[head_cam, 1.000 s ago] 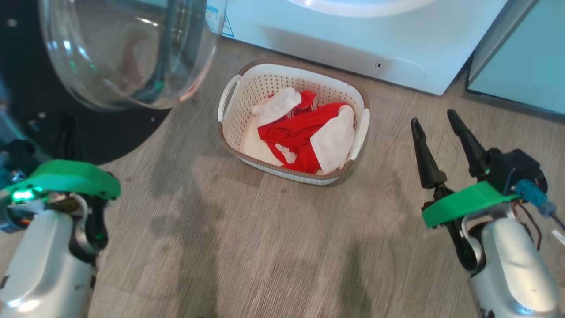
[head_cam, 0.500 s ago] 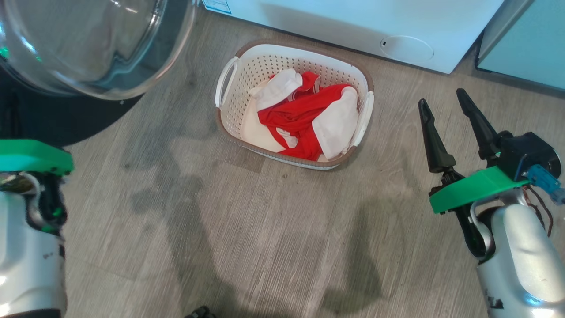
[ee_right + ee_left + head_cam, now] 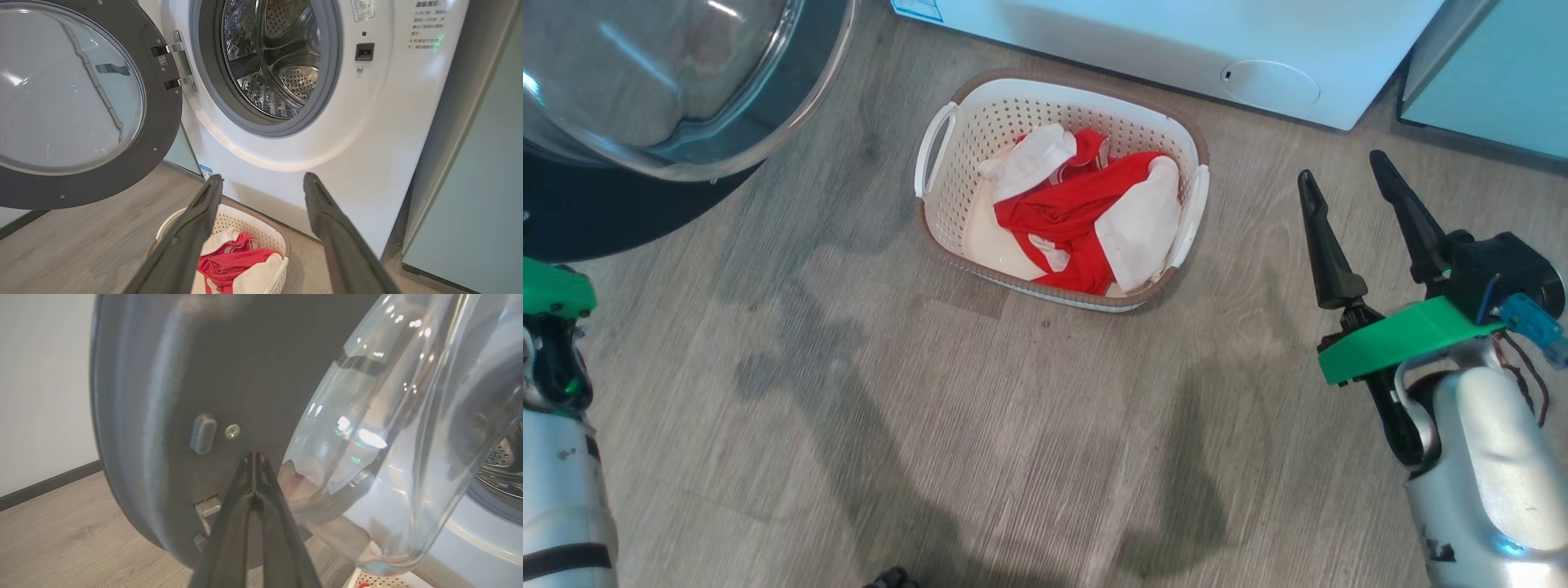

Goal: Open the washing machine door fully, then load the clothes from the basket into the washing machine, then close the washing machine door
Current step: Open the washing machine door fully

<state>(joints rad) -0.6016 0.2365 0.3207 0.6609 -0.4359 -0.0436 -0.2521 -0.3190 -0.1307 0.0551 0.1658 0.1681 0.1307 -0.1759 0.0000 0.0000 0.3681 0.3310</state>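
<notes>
The washing machine door (image 3: pixel 73 102) is swung open, and the steel drum (image 3: pixel 278 61) of the washing machine (image 3: pixel 367 122) can be seen. In the head view the basket (image 3: pixel 956 212) is set on the floor (image 3: pixel 931 392) at twelve o'clock — the red and white clothes (image 3: pixel 1078 216) are piled inside it. The right gripper (image 3: pixel 1341 166) is held at three o'clock, spread wide, nothing gripped. The left gripper (image 3: pixel 253 457) is pinched shut and pointed at the door's dark ring.

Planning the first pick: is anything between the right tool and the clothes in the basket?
Nothing visible does. The right tool stands open beside the basket, with bare floor between them, and the clothes lie uncovered in it.
</notes>
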